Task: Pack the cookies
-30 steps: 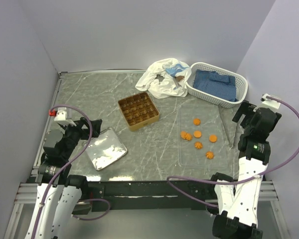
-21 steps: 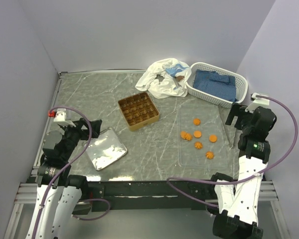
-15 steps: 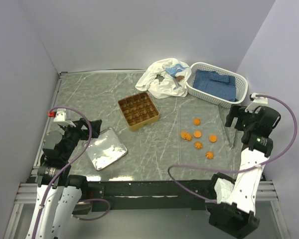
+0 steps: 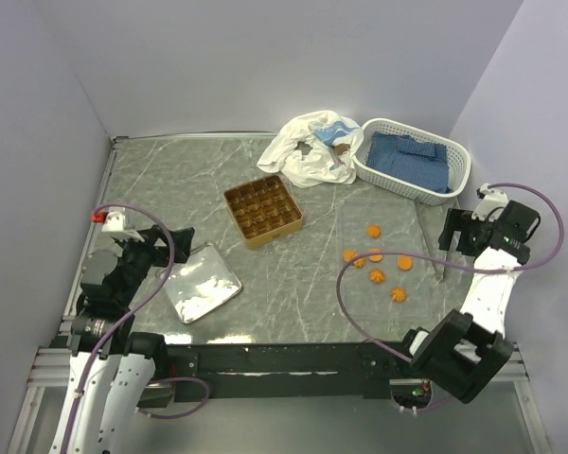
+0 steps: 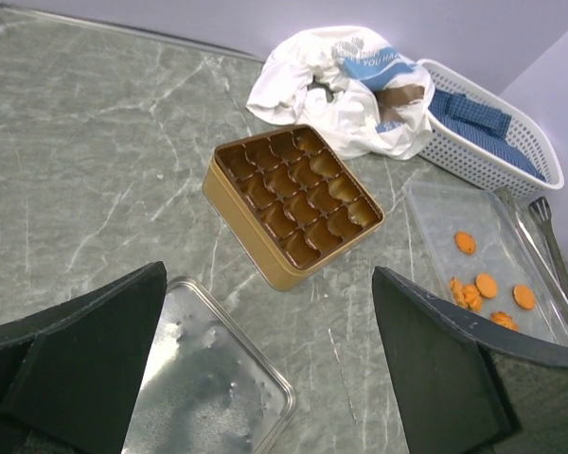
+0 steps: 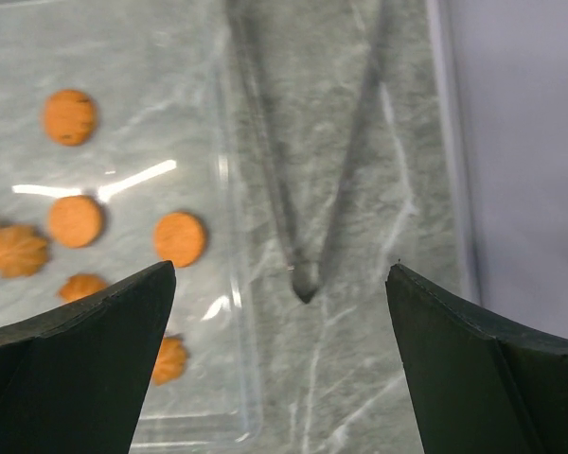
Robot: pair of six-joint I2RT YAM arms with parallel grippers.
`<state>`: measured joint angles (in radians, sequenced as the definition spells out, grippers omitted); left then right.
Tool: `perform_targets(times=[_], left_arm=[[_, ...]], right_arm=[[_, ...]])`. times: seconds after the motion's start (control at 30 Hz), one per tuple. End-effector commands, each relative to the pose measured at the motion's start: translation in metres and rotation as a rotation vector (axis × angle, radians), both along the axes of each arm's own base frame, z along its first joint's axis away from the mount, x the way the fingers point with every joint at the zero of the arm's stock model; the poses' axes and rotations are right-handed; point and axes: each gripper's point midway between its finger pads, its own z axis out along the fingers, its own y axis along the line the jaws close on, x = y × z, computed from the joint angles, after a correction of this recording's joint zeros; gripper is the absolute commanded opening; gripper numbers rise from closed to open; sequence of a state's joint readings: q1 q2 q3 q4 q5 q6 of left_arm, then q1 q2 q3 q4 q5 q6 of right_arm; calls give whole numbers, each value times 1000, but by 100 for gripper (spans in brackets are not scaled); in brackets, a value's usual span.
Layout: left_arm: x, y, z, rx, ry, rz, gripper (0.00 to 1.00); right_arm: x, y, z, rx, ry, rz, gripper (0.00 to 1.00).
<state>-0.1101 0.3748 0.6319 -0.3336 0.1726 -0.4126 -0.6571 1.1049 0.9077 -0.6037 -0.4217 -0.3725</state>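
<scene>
Grey marbled bench (image 4: 170, 180), pale walls on three sides. Task: pack the cookies (image 6: 179, 237).

Right fingers (image 6: 76, 369): spread wide, nothing between them. Metal tongs (image 6: 304, 281) lie flat on the bench under the gap. The closed hinge end is nearest the fingers and roughly centred, and the two arms fan away from them. The cookies sit loose on a clear tray (image 6: 151, 38), just outside one finger, beside the tongs but not touching them.

Left fingers (image 5: 76, 378): also spread wide and empty. The square divided tin (image 5: 239, 236) lies ahead of them, all pockets bare as far as I can see. Its lid (image 5: 204, 388) is close under the gap.

My read: no cookie is packed yet, and the step in hand is picking up the tongs.

Notes for doing it well:
- Come straight down over the hinge end, where both arms meet.
- Line the gap across the tongs, not along them.
- Keep the outer finger clear of the tray rim, or the cookies may shift.
- Close slowly; thin metal on a smooth bench may skid.
</scene>
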Motion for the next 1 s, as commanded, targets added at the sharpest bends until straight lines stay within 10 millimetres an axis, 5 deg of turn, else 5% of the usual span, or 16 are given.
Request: perform_targets(times=[0.0,0.43,0.73,0.97], left_arm=[[8,-8,-2,4,9,-40,96],[26,-6,-25,25,113,-23,96],[32,-11,-37,35,161,-52,97],[34,-11,-40,37,172,-51,96]], right_arm=[[14,-39,-20,-112,59,-94,100],[35,-48,-69,-122,104,-137,99],[36,-20,-98,-52,142,-32,97],[40,-19,-114,-50,180,-27,97]])
